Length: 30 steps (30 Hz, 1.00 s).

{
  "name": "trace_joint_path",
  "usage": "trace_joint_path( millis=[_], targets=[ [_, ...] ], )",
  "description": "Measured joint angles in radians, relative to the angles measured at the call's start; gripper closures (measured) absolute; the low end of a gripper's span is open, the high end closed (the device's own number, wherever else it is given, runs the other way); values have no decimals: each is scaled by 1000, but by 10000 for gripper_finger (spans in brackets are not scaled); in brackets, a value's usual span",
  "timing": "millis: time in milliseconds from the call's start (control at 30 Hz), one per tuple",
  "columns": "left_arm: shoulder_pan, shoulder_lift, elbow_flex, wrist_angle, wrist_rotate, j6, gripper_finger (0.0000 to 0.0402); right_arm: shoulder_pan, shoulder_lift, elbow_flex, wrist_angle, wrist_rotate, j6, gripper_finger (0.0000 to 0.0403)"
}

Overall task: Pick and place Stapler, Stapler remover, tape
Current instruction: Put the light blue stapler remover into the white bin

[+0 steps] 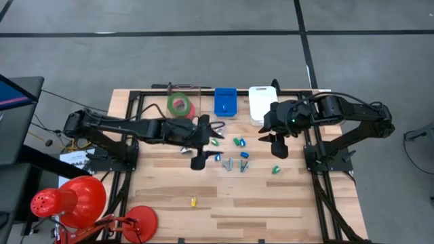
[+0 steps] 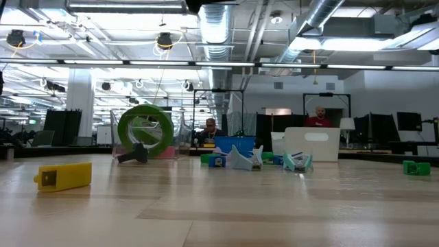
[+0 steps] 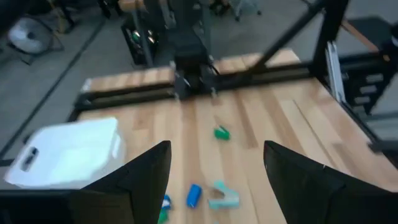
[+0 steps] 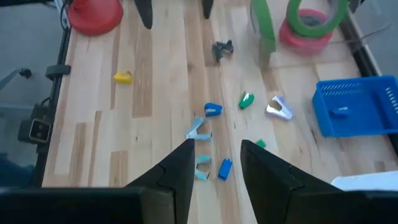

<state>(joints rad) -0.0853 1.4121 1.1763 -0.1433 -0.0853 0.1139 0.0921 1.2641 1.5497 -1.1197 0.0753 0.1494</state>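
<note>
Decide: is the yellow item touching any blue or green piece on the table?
Apart. The high view shows the yellow item alone, bare wood between it and the small pieces.

Blue basket (image 4: 356,107) cut off (right wrist view); small items blurred.

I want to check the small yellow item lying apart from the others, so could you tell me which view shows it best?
The low view: the yellow item lies close and large on the wood, side on. The high view shows it as a speck near the table's front; the right wrist view shows it small. The left wrist view misses it.
</note>
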Motion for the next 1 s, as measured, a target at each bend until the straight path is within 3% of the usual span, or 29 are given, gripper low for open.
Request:
trace_joint_path(
  millis=[567, 900, 1000],
  targets=[
    [-100, -10, -47, -2, 0, -16, 156, 26, 0, 0, -142, 0, -2, 281],
    [-89, -44, -47, -250, -24, -93, 156, 26, 0, 0, -153, 0, -122, 281],
    [-89, -51, -47, -251, -26, -93, 156, 26, 0, -12, -141, 1, -164, 274]
  ],
)
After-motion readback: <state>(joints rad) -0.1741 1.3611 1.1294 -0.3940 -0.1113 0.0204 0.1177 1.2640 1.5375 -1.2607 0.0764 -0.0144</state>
